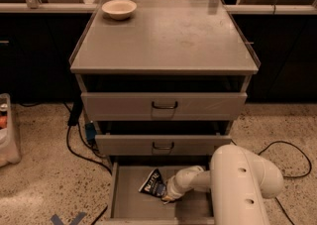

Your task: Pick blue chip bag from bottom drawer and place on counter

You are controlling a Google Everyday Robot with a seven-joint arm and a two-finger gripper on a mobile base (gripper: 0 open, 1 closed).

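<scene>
Place: we record a robot test room laid out like a kitchen or break area.

Evidence, as we see it:
- a freestanding grey metal cabinet of three drawers, its flat grey counter (163,35) bearing one pale round bowl (119,8);
- a pale worktop (44,7) over dark base cabinets (34,55), running behind;
- a speckled terrazzo floor (44,179);
- black cables (71,145) trailing loose across it;
- a blue tape cross (67,219) stuck to the floor;
- a bulky white robot arm (242,184) in front, its gripper (167,198) down inside the open bottom drawer (131,204), beside a dark blue foil chip bag (152,183).

Three drawers (132,205), one bag (152,183) (pincer (167,199) beside)
</scene>
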